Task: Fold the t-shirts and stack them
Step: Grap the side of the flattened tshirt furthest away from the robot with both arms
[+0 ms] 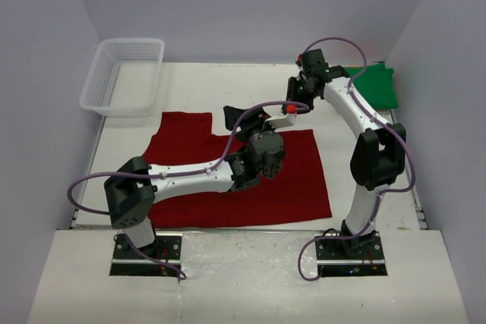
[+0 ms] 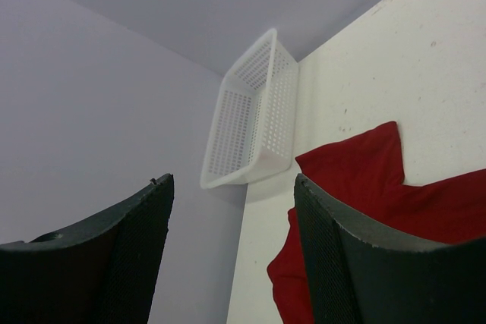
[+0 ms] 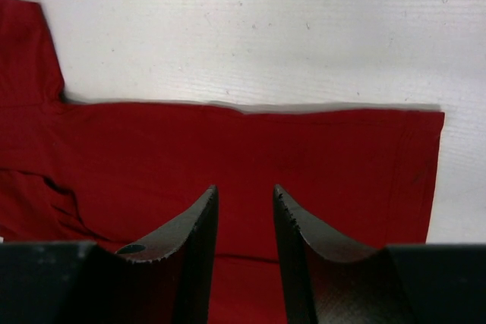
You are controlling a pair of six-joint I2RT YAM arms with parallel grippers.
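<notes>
A dark red t-shirt [image 1: 292, 180] lies spread flat in the middle of the table. It also fills the right wrist view [image 3: 243, 149], one sleeve at the upper left. A bright green t-shirt [image 1: 377, 86] lies folded at the back right. My left gripper [image 1: 241, 121] hovers over the red shirt's far edge, its jaws wide apart with nothing between them [image 2: 231, 187]. My right gripper [image 1: 298, 105] hangs above the shirt's far right corner. Its fingers [image 3: 201, 225] stand a little apart with only red cloth below them, and I see no contact.
A white mesh basket [image 1: 125, 73] stands at the back left corner, also in the left wrist view [image 2: 258, 111]. Grey walls close in the table on the back and both sides. Bare white tabletop [image 1: 228, 85] shows beyond the red shirt.
</notes>
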